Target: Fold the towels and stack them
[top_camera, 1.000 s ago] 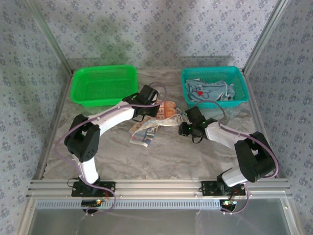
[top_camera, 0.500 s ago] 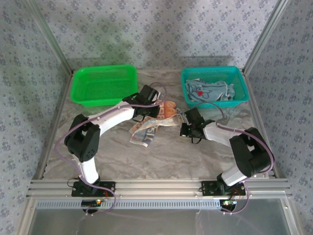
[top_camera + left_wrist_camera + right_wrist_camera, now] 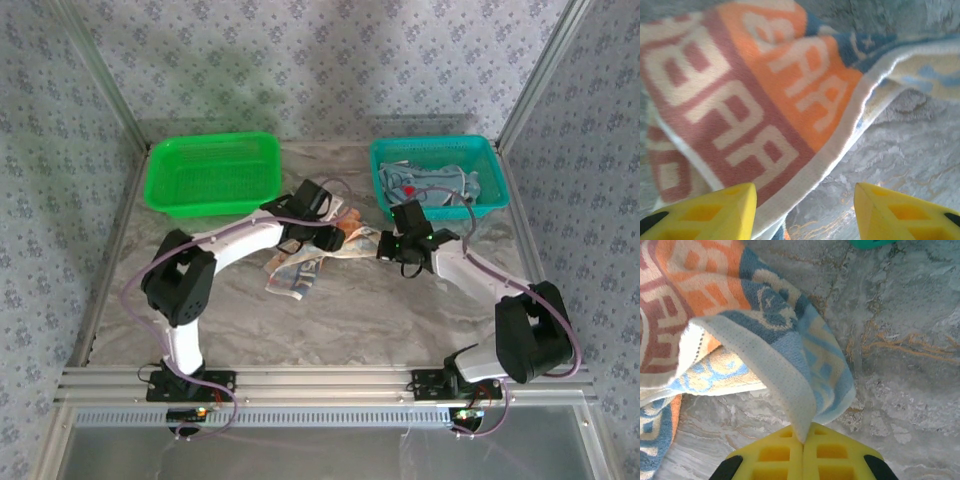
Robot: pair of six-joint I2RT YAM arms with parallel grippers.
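You are looking at a striped towel (image 3: 765,100) of soft terry cloth, fuzzy and matt, with a finer woven band along its hem. The table (image 3: 350,310) under it looks like smooth marbled stone, faintly glossy. The left gripper (image 3: 805,202) and right gripper (image 3: 802,435) have fingers of matt yellow plastic moulded in a grid. The green basket (image 3: 200,205) and teal basket (image 3: 382,190) are shiny plastic mesh; the frame rail (image 3: 320,380) is brushed metal
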